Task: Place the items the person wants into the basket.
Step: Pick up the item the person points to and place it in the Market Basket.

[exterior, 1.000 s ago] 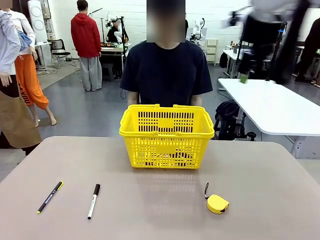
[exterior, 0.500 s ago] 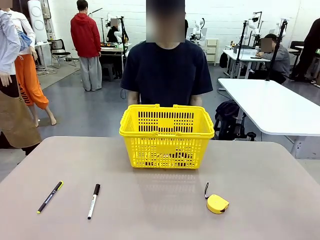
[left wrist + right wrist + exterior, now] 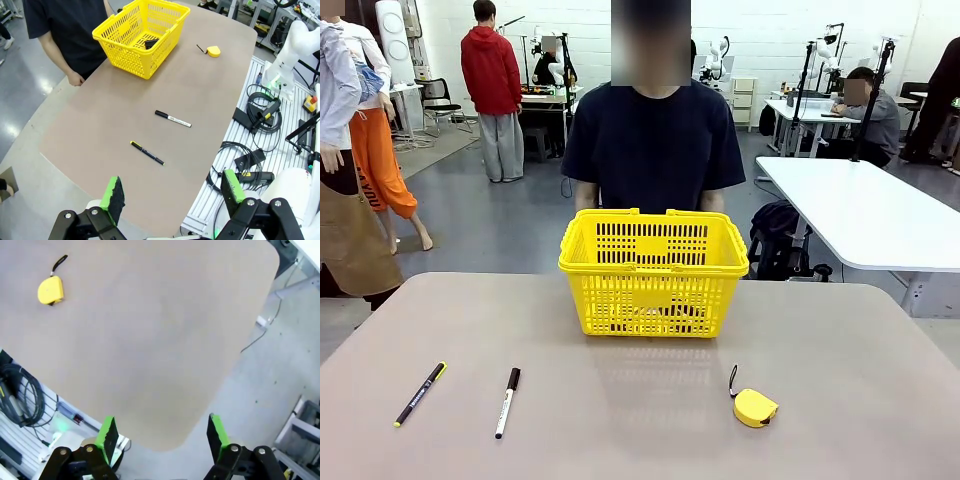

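Observation:
The yellow basket [image 3: 653, 272] stands at the table's far middle, in front of the person [image 3: 653, 145] in a dark T-shirt. From the left wrist view the basket [image 3: 141, 36] holds a dark item [image 3: 151, 43] on its floor. A small yellow tape measure [image 3: 755, 407] with a black strap lies at the front right of the table, also seen as the tape measure [image 3: 213, 51] and the tape measure [image 3: 50, 289]. My left gripper [image 3: 171, 193] hangs open high above the table's near left edge. My right gripper [image 3: 161, 436] is open above the table's right corner, nothing between its fingers.
A black pen and a white pen with a black cap lie at the front left of the table; they show again as a pen [image 3: 172, 118] and a pen [image 3: 147, 152]. Cables and boxes [image 3: 255, 120] sit on the robot's side. A white table [image 3: 865, 215] stands at the right.
A blurred arm at the upper right of the front view one second ago has left the picture. Nothing on the table has moved.

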Available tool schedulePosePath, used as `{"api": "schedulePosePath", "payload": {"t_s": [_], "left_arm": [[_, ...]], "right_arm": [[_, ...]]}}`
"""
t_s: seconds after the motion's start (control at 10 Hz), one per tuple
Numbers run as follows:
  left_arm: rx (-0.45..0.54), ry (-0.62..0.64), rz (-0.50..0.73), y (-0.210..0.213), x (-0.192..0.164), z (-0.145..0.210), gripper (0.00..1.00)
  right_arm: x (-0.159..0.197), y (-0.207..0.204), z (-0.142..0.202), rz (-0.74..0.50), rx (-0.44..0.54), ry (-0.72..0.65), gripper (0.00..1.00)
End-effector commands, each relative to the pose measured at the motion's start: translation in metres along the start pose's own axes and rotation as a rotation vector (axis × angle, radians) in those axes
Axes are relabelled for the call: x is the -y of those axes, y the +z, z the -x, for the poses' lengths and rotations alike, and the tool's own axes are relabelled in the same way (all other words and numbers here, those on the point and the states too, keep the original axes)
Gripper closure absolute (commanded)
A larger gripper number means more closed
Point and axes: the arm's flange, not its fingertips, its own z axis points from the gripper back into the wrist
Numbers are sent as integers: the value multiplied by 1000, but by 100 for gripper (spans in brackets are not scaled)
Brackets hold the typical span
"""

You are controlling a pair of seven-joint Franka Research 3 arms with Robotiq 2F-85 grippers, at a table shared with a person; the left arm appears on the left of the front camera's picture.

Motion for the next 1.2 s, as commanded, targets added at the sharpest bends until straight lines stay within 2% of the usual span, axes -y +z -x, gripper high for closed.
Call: {"api": "schedulePosePath", "payload": {"t_s": [0.0,0.3,0.4,0.5,0.7,0.8,1.0,1.1], "left_arm": [[15,-22,11,1,1,1,0],[15,-22,11,1,1,1,0],[15,-22,11,1,1,1,0],[15,-22,11,1,1,1,0],[15,-22,11,1,1,1,0],[15,-22,11,1,1,1,0],[15,-22,11,1,1,1,0],[15,-22,11,1,1,1,0]], "right_arm": [[1,3,4,-3,7,10,8],[0,3,1,4,9,1,7],[-3,41,-18,-47,-10,245,7],[9,81,-33,-143,19,452,7],[48,136,-50,-308,182,691,7],[72,151,-47,-340,281,730,7],[116,155,-15,-469,501,868,7],[132,141,3,-538,606,921,7]]}}
